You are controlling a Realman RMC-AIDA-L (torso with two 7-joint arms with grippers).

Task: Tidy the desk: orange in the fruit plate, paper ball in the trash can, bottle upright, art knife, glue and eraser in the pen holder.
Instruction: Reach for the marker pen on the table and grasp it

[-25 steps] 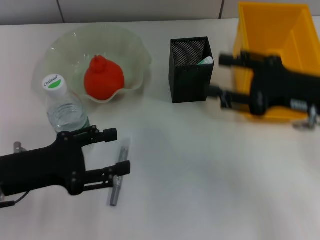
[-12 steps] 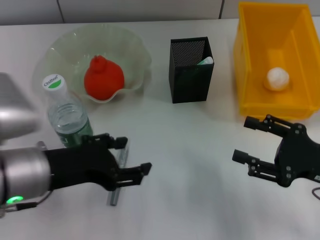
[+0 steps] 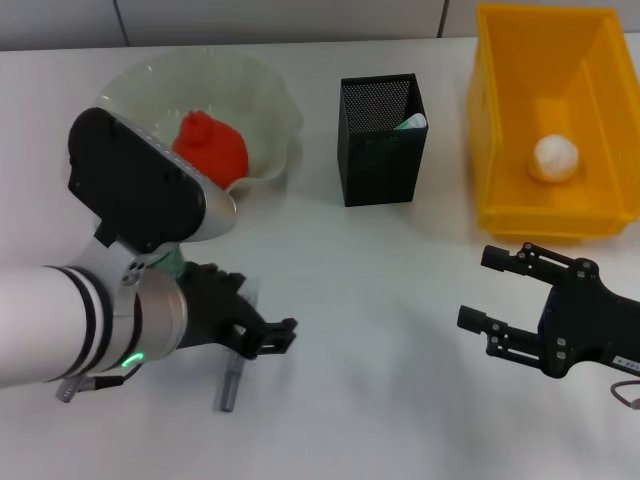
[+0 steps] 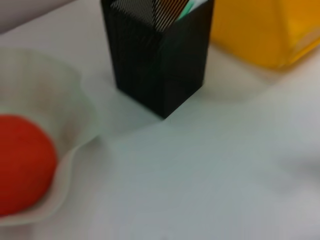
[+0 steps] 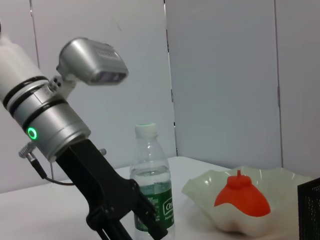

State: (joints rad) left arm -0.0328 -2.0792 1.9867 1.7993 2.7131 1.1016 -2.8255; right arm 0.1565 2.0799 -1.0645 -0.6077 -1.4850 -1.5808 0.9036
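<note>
The art knife (image 3: 236, 352), a slim grey metal tool, lies flat on the white desk (image 3: 370, 300) directly beneath the fingertips of the left gripper (image 3: 262, 330). Whether the fingertips touch it cannot be told. The left gripper points downward, and its black fingers are spread apart with nothing between them.

The bottle (image 5: 151, 186) stands upright just behind the left gripper, between it and the fruit plate (image 3: 262, 95); in the head view the left arm hides almost all of it. The orange (image 3: 212, 145) rests inside the fruit plate, beyond the left gripper.

The pen holder (image 3: 380, 140) stands further off, beyond and to the right of the left gripper, with a pale green item showing at its inner edge. In the left wrist view the pen holder (image 4: 157, 52) stands between the fruit plate (image 4: 70, 130) and the trash can (image 4: 265, 27).

The right gripper (image 3: 503, 292) hovers low over bare desk, fingers parted and empty. The trash can (image 3: 490, 120) stands just beyond it, and the paper ball (image 3: 555, 157) lies on the floor of that bin.
</note>
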